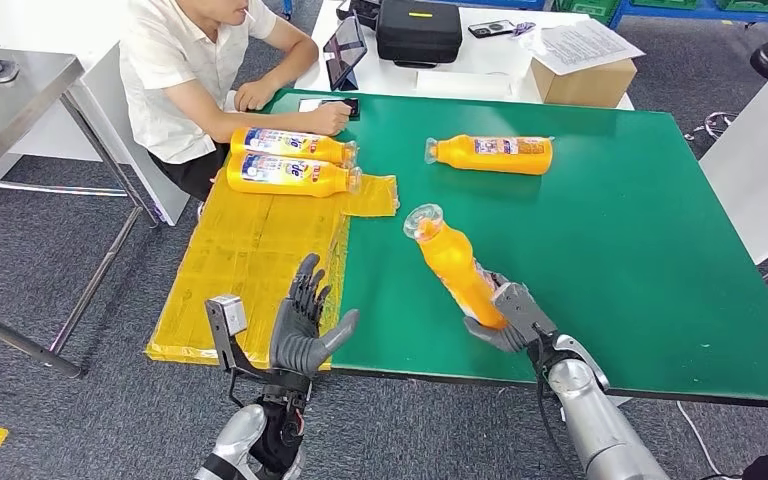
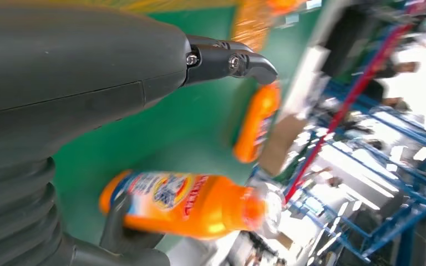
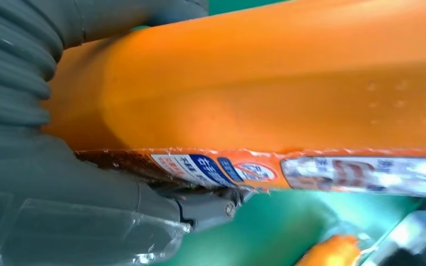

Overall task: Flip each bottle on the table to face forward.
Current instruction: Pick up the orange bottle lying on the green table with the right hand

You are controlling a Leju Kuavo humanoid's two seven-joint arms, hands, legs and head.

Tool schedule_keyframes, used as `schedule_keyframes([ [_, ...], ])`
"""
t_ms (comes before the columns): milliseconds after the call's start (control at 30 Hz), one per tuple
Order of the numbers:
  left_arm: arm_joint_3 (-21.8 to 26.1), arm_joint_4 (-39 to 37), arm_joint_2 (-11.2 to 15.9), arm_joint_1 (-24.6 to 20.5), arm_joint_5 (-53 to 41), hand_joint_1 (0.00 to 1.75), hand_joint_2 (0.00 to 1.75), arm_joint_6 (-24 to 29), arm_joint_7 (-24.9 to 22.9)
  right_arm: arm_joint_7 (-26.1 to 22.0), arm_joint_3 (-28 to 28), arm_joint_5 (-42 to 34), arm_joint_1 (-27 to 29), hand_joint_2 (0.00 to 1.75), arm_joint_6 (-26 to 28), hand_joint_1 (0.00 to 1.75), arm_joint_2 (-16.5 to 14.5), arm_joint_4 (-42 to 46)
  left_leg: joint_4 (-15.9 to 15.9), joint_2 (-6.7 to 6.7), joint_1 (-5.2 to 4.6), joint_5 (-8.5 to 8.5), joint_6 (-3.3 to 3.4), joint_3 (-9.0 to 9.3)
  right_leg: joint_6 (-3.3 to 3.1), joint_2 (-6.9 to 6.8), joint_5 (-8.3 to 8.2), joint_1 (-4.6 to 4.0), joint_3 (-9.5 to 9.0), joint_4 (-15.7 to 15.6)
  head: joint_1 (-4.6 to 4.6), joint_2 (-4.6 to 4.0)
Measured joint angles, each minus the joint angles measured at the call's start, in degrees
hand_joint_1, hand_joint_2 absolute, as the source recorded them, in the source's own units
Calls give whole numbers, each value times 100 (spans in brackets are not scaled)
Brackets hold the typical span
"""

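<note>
Gripping the orange plastic bottle (image 1: 455, 268) by its base in my right hand (image 1: 508, 322), long axis slanting up and away (cap farthest); left hand (image 1: 303, 325) empty, fingers spread.

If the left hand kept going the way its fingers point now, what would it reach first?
Probably the nearer of the two labelled bottles lying on the yellow sheet. The left hand, open, points up that sheet toward them; depth is uncertain.
</note>
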State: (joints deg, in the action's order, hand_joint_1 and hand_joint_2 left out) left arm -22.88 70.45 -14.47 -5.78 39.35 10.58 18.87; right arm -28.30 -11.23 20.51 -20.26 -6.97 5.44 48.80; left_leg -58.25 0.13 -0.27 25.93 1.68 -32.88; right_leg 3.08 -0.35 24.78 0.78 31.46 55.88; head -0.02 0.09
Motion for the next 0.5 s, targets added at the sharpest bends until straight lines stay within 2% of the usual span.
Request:
schedule_keyframes([
  [100, -27, -142, 45, 44, 102, 0, 175, -457, -73, -61, -117, -441, 208, 175, -108, 175, -152, 439, -1, -1, -3, -4, 3, -37, 2, 0, -2, 2, 34, 3, -1, 0],
  [233, -283, -409, 127, -28, -358, 0, 175, -1039, 10, 109, -521, -830, 284, 175, -404, 175, -388, 959, -1, -2, -2, -6, 1, -61, 3, -1, -3, 1, 61, 7, -2, 0],
  [367, -493, -592, 170, -234, -887, 0, 175, -1263, 150, 186, -1119, -921, 164, 175, -646, 175, -590, 1109, -1, -3, -1, -6, 1, -76, 3, -1, -2, 1, 75, 11, -2, 0],
  [500, -478, -667, 181, -431, -1018, 0, 175, -1304, 141, 220, -1657, -879, -16, 175, -633, 175, -727, 1061, -1, -5, -1, -7, 0, -80, 3, -2, -2, 1, 79, 12, -1, 0],
])
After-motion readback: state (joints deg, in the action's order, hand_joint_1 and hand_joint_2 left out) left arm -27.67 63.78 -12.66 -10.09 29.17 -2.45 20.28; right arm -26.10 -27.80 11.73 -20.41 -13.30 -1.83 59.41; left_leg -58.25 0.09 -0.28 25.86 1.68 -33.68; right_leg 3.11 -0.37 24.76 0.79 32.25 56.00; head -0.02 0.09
